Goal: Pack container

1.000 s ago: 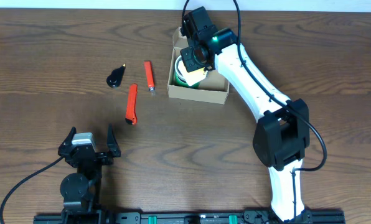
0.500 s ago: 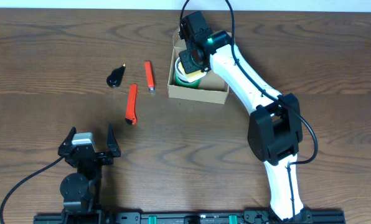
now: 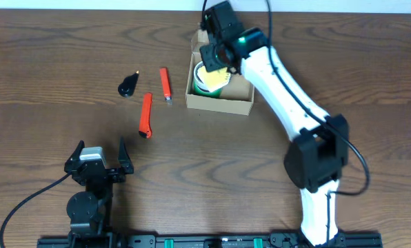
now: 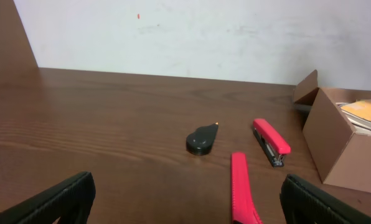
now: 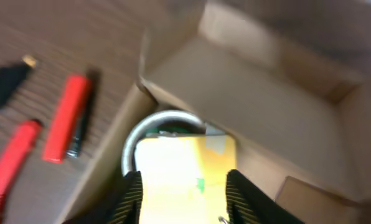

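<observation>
While the left claw (image 3: 100, 149) sits idle with jaws spread, the right claw (image 3: 216, 60) has drawn back a little above the container (image 3: 219, 105) at the desk's (image 3: 54, 69) far side; the yellow pad (image 3: 214, 74) sits inside on a roll (image 3: 200, 86), released or pinched (I cannot tell), so packing advances

Prob. robotics lab: wood-grain table (image 3: 47, 62), bare white wall (image 4: 204, 37), mounting rail (image 3: 205, 242) at edge.

White-and-black arm (image 3: 281, 77), perhaps green LED (image 3: 241, 39)
</observation>
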Motion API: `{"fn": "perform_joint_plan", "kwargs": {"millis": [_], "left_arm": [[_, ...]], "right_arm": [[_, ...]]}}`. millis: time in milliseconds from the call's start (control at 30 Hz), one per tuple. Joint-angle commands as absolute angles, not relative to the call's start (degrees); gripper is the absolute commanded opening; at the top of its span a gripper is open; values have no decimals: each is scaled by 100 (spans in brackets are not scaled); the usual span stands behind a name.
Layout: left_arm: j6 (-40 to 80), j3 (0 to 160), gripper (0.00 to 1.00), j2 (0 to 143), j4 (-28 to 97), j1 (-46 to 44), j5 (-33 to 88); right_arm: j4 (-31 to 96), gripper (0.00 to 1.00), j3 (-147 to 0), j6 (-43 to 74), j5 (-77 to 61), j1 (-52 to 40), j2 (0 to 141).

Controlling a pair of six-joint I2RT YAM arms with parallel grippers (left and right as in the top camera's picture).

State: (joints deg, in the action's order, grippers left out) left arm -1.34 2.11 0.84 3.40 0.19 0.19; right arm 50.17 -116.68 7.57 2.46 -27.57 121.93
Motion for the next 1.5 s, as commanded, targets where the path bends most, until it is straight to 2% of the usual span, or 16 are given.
{"fn": "perform_joint_plan", "kwargs": {"millis": [0, 67, 167, 400, 567, 633, 933, 1367, 1467], "left_arm": [[-172, 113, 96, 36, 600, 3, -58], [-172, 113, 96, 36, 600, 3, -58], [-172, 113, 96, 36, 600, 3, -58], [-172, 113, 96, 36, 602, 3, -58], [-172, 113, 96, 36, 600, 3, -58], [-172, 113, 96, 36, 602, 3, -58], [-172, 113, 96, 36, 602, 3, -58], [-156, 113, 96, 36, 572, 1, -32], [263, 113, 96, 36, 589, -3, 349]], "right_arm": [[5057, 53, -11845, 768, 362, -2558, 11732], [5179, 66, -11845, 836, 458, -2403, 11633], [5441, 77, -11845, 969, 495, -2036, 11515], [5902, 90, -11845, 1382, 429, -655, 11378], [6049, 94, -11845, 1409, 204, 375, 11380], [6064, 99, -11845, 1507, 191, 775, 11380], [6313, 99, -11843, 2064, 189, 1723, 11380], [6399, 99, -11843, 2056, 211, 1761, 11380], [6399, 99, -11843, 2056, 211, 1761, 11380]]}}
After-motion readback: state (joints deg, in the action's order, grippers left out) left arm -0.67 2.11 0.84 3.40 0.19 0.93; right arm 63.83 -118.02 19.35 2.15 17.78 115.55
